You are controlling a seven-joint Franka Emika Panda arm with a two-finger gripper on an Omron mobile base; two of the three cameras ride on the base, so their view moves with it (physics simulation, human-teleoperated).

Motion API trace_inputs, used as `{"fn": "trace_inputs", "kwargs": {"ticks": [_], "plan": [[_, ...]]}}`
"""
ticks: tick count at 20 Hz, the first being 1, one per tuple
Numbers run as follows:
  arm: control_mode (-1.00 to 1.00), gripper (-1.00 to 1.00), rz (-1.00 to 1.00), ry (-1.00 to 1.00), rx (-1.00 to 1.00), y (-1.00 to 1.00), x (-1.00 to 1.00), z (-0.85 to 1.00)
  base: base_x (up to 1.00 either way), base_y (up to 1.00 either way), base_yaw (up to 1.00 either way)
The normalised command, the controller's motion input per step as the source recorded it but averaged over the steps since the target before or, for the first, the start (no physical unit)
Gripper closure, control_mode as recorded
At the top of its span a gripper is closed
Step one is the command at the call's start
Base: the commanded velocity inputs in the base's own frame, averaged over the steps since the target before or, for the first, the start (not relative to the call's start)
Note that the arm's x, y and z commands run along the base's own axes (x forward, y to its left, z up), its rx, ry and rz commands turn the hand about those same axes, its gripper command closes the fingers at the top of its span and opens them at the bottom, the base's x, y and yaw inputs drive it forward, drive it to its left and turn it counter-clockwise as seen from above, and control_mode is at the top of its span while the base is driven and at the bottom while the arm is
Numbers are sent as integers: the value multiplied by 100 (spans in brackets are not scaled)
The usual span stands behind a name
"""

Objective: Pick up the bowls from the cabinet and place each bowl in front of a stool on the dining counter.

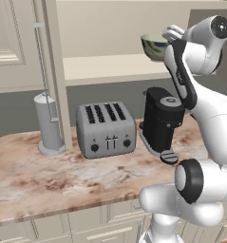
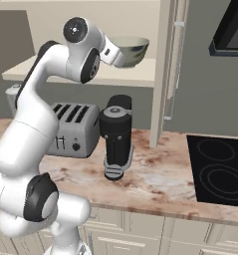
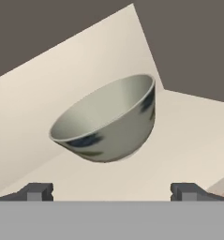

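Bowl: pale grey round deep bowl with dark blue-green patches outside and a pale cream interior [image 3: 106, 122], standing upright on the pale shelf [image 1: 110, 69] of the tall cream wall cabinet; its rim and pale inside show past the arm in the right base view [image 2: 132, 50].
Cabinet: cream panelled door [image 1: 13, 42] swung open at the left, with a slim vertical metal bar handle [image 1: 42, 71] along its edge.
Gripper: two-finger gripper [image 3: 111, 191] raised to shelf height and aimed at the bowl, just short of it; its dark fingertips [image 3: 36, 191] stand wide apart, one to each side of the bowl, touching nothing.
Arm: white Franka arm [image 2: 36, 119] bent high over the counter, reaching into the open cabinet.
Counter below: pinkish-brown veined marble top [image 1: 34, 175] over cream drawer fronts.
On the counter: grey four-slot toaster [image 1: 105, 128], black coffee machine [image 1: 161, 118] just beside it, and a grey upright cylinder on a round base [image 1: 49, 123] near the door edge.
Right side: black cooktop [image 2: 220, 169] set in the counter.
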Motion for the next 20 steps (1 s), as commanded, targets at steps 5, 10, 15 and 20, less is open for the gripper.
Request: {"fn": "trace_inputs", "kwargs": {"ticks": [5, 10, 15, 20], "plan": [[-100, -100, 0, 4, 2, -16, 37, 0, 0, 0, 0], [-100, -100, 0, 4, 2, -10, 36, 0, 0, 0, 0], [-100, -100, 0, 3, 0, -5, 34, 0, 0, 0, 0], [-100, -100, 0, 0, 0, -3, 28, 0, 0, 0, 0]]}}
